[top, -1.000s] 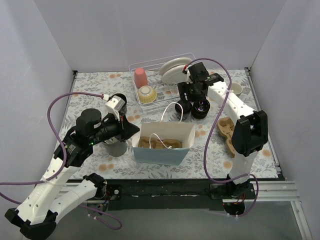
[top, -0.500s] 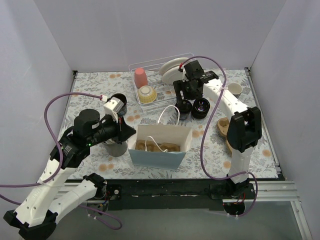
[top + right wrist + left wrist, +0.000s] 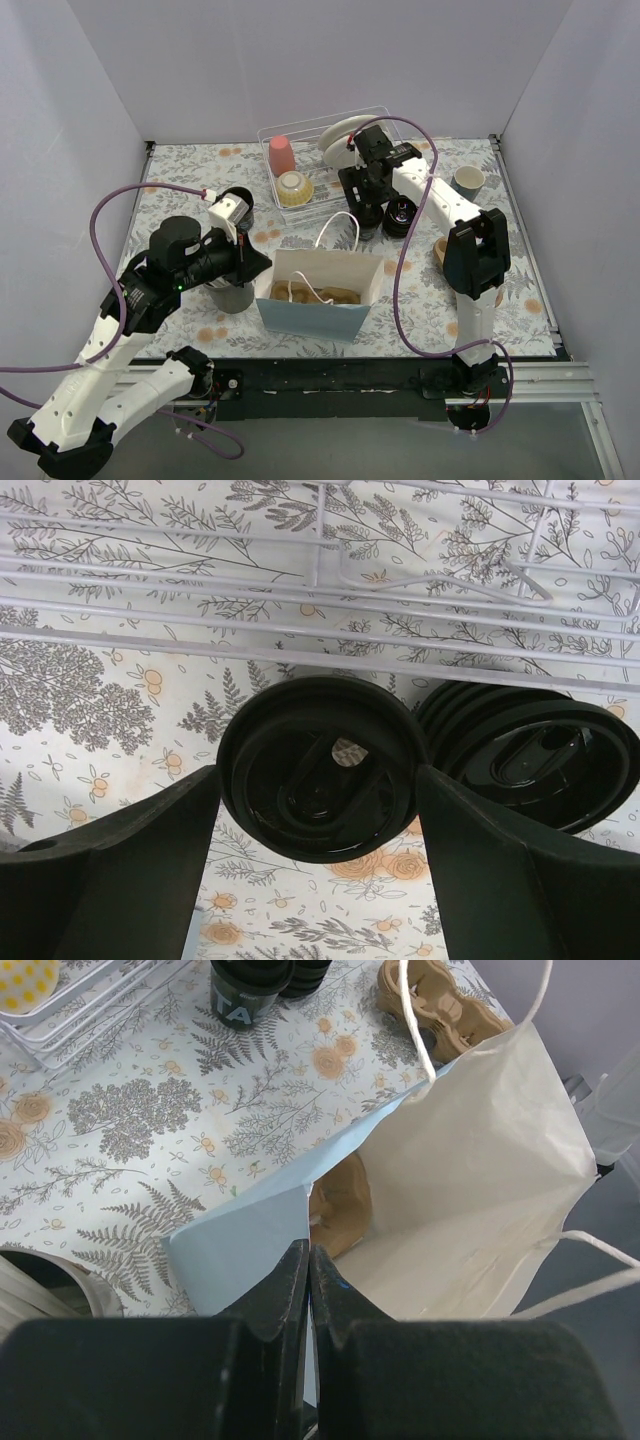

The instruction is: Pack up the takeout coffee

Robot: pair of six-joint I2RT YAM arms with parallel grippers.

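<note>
Two takeout coffee cups with black lids stand side by side in front of the dish rack: the left one [image 3: 368, 220] [image 3: 320, 768] and the right one [image 3: 401, 215] [image 3: 535, 760]. My right gripper [image 3: 369, 197] [image 3: 318, 780] is open above the left cup, with one finger on each side of its lid. My left gripper [image 3: 262, 262] [image 3: 309, 1260] is shut on the left edge of the light blue paper bag [image 3: 318, 300] [image 3: 240, 1235]. The bag stands open, with a brown cardboard carrier [image 3: 340, 1205] inside. Both cups also show at the top of the left wrist view [image 3: 250, 985].
A white wire dish rack [image 3: 372, 115] at the back holds a pink cup [image 3: 282, 155], a yellow bowl [image 3: 294, 187] and plates [image 3: 345, 140]. A blue-grey mug [image 3: 466, 181] stands far right. A grey metal cup [image 3: 232, 296] stands left of the bag. A cardboard carrier [image 3: 443, 252] lies at the right.
My right gripper has moved left and now sits over the left cup. My left gripper has pulled the bag's left edge slightly left, and the bag has shifted.
</note>
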